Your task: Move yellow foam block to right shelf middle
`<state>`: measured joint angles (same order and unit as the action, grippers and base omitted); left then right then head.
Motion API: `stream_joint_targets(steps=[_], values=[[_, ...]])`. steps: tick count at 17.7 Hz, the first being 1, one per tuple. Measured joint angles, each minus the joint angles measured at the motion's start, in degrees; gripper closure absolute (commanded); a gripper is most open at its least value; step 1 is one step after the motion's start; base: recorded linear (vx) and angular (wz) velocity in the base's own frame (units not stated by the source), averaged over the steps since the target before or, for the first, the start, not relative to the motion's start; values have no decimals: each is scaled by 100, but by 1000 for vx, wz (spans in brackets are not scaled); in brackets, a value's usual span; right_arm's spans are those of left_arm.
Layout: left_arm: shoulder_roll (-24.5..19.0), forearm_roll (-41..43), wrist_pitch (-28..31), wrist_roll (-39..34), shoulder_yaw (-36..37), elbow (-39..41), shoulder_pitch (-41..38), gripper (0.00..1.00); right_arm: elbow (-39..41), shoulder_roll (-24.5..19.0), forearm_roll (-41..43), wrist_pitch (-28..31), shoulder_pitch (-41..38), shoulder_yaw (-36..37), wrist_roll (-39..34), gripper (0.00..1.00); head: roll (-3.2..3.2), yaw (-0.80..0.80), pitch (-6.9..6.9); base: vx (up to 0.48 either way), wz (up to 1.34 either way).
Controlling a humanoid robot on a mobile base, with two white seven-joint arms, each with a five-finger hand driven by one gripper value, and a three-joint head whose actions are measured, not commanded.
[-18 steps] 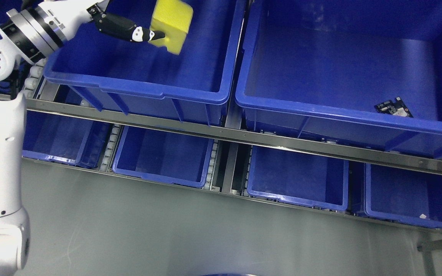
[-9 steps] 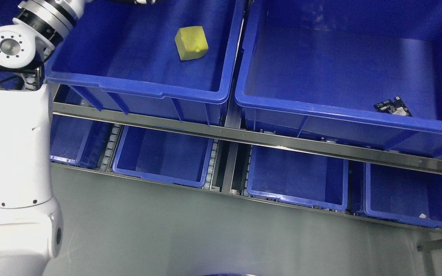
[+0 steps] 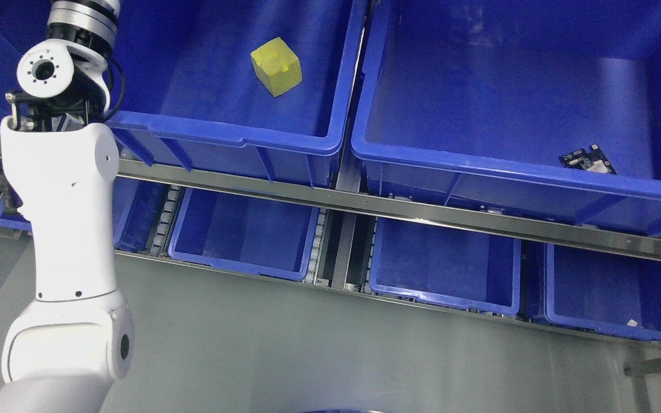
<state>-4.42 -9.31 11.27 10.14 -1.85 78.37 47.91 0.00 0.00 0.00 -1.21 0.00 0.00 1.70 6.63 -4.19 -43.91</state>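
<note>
The yellow foam block (image 3: 276, 66) lies loose on the floor of a large blue bin (image 3: 216, 135) on the upper shelf level, left of the middle, tilted on one corner. Nothing touches it. My left arm (image 3: 63, 189) rises from the lower left, its white forearm and silver wrist reaching the top edge near the bin's left wall. The hand itself is beyond the top of the picture. No right arm shows.
A second large blue bin (image 3: 479, 163) stands to the right and holds a small circuit board (image 3: 588, 160). A steel shelf rail (image 3: 399, 209) runs below both. Smaller blue bins (image 3: 244, 267) line the lower level, above grey floor (image 3: 307, 355).
The left hand held the yellow block over the bin a second ago, let it go, and rose out of view. The block dropped to the bin floor and rolled slightly left.
</note>
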Motion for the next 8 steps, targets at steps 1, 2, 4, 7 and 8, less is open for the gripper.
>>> stream_joint_targets(steps=[1, 2, 4, 7, 8], values=[[40, -88, 0, -8, 17, -56, -27, 0, 0, 0, 0, 2, 0, 0, 0, 0, 0, 0, 0, 0, 0], [75, -159, 1, -11, 31, -104, -53, 0, 0, 0, 0, 2, 0, 0, 0, 0, 0, 0, 0, 0, 0], [145, -276, 9, -18, 56, -194, -89, 0, 0, 0, 0, 3, 0, 0, 0, 0, 0, 0, 0, 0, 0], [222, -385, 10, -26, 34, -300, -120, 0, 0, 0, 0, 5, 0, 0, 0, 0, 0, 0, 0, 0, 0], [243, -407, 11, -26, 28, -329, -125, 0, 0, 0, 0, 5, 0, 0, 0, 0, 0, 0, 0, 0, 0]])
